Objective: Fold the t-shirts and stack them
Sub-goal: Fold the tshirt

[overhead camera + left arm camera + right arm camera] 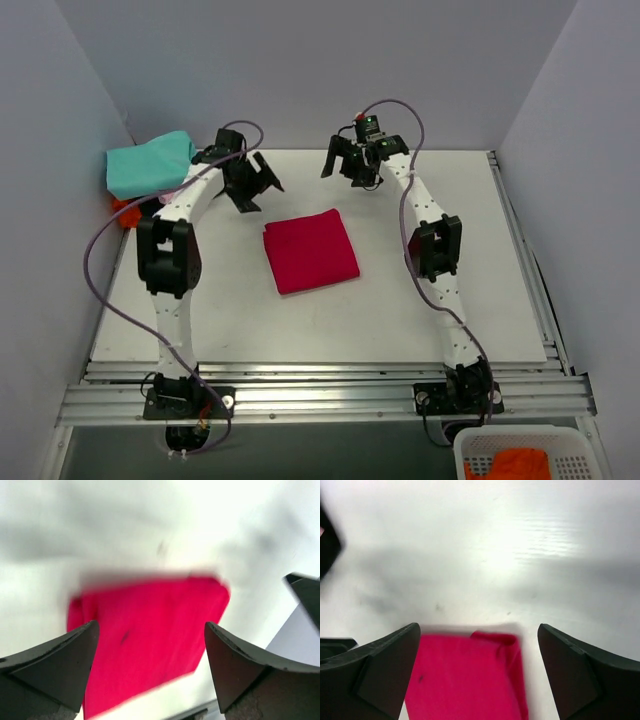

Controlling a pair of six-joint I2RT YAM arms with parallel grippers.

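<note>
The crimson-red cloth t-shirt lies folded square in the middle of the white counter. My left fingers and right fingers hang wide apart, empty, just beyond it. I judge stacking on the folded teal shirt comes next.

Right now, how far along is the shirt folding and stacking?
Done: the red shirt lies folded square mid-table; a folded teal shirt tops the pile at far left. In hand: nothing, the left gripper and right gripper are both open and empty. Left: moving the red shirt onto that pile, and perhaps the orange cloth in the basket.
</note>
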